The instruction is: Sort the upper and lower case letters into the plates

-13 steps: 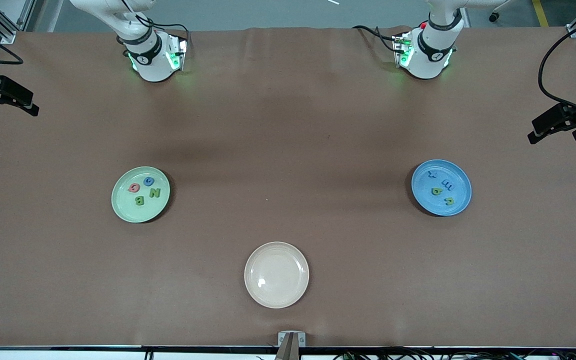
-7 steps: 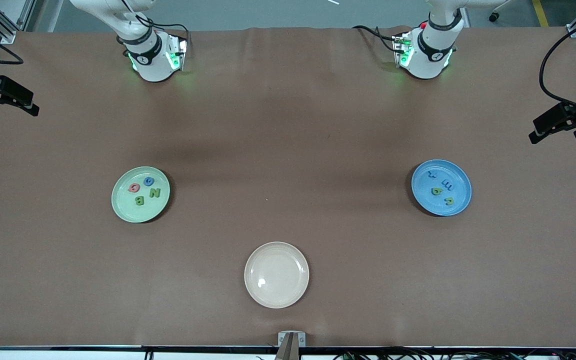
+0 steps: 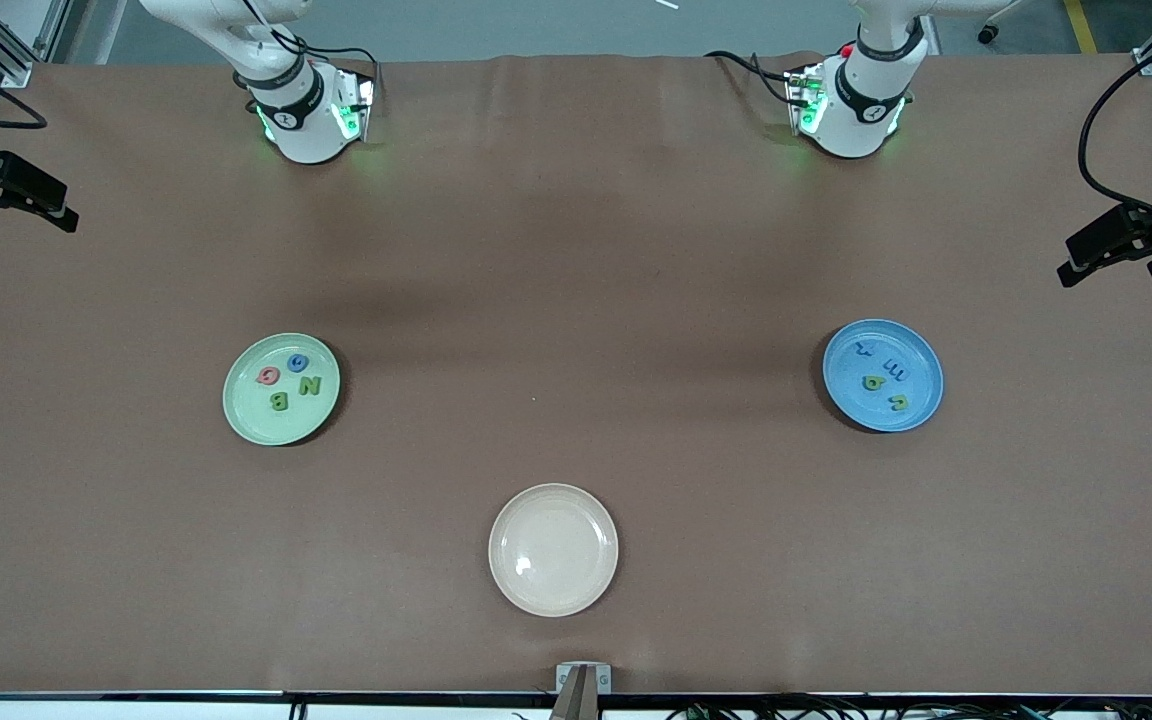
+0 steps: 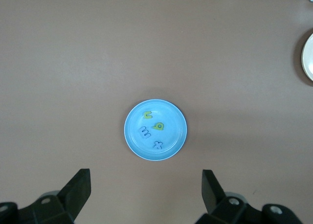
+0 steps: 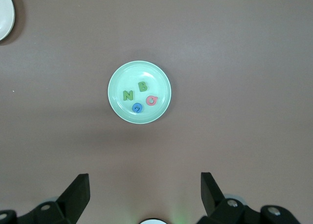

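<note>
letters are already sorted, it seems: four capitals, a green n (image 5: 128, 95), green b (image 5: 142, 86), red one (image 5: 151, 100) and blue one (image 5: 138, 107), lie in the pale green plate (image 3: 241, 400) toward the right arm's end of the desk (image 3: 576, 260), and four small letters, two blue (image 4: 145, 132) and two yellow-green (image 4: 159, 126), lie in the blue plate (image 3: 921, 345) toward the left arm's end. the cream-beige plate (image 3: 553, 590), nearer the front camera and between the two, holds nothing. by my reading the job is finished, so the step in hand is just to hold clear; doing it well means keeping both arms high and steady so no plate gets nudged, and checking that no letter sits outside a plate. the left gripper (image 4: 146, 185) hangs high over the blue plate with its jaws spread wide and empty, the small letters well below it. the right gripper (image 5: 145, 185) hangs likewise high over the green plate, jaws wide apart and holding nothing, well apart from the capitals.
</note>
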